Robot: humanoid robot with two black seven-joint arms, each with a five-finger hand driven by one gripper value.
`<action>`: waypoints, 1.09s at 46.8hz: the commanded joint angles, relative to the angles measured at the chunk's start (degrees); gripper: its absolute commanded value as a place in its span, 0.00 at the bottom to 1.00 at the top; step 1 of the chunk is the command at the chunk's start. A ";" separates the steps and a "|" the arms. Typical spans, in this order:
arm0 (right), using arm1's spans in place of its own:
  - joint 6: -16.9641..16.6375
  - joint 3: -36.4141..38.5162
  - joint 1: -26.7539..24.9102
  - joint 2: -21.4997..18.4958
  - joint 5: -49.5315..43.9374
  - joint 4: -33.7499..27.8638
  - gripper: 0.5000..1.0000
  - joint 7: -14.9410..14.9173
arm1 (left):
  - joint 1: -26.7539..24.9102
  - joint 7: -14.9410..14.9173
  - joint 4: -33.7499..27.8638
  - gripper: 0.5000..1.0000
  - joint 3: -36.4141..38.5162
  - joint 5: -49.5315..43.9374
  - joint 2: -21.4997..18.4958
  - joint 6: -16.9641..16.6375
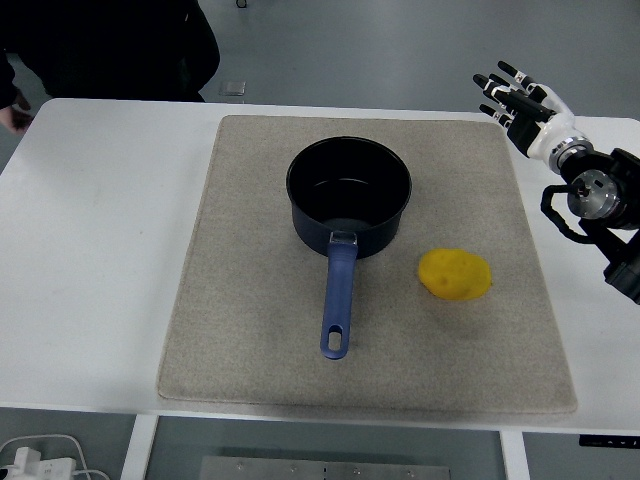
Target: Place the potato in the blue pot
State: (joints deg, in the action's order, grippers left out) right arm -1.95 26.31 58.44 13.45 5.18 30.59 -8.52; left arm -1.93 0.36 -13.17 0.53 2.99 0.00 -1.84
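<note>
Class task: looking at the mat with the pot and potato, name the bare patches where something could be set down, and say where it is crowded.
Free: the mat left of the blue pot and its handle; the strip in front of the potato; the white table left of the mat. Crowded: the narrow gap between pot and potato. The right robot hand hovers beyond the mat's far right corner.

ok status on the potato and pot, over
Right hand open, raised over table's far right edge. Potato on the mat, right of blue pot, untouched. Nothing in the way.
</note>
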 commanded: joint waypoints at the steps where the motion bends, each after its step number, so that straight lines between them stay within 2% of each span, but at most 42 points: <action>1: 0.02 -0.03 0.01 0.00 0.00 0.00 0.86 0.00 | 0.00 0.08 -0.10 0.99 0.09 0.35 0.00 0.09; 43: -0.51 -0.56 -0.26 0.79 0.00 0.00 0.87 0.09 | -0.09 -0.01 -0.01 0.99 0.09 0.27 0.00 0.79; 51: -5.34 -0.56 -1.31 2.72 -0.08 0.00 0.86 -0.18 | -0.09 -0.01 -0.19 0.99 -0.09 0.27 0.00 0.79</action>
State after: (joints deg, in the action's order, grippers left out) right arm -5.17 25.67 57.82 15.10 5.17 30.60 -8.55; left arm -2.02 0.35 -13.25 0.54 3.25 0.00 -1.05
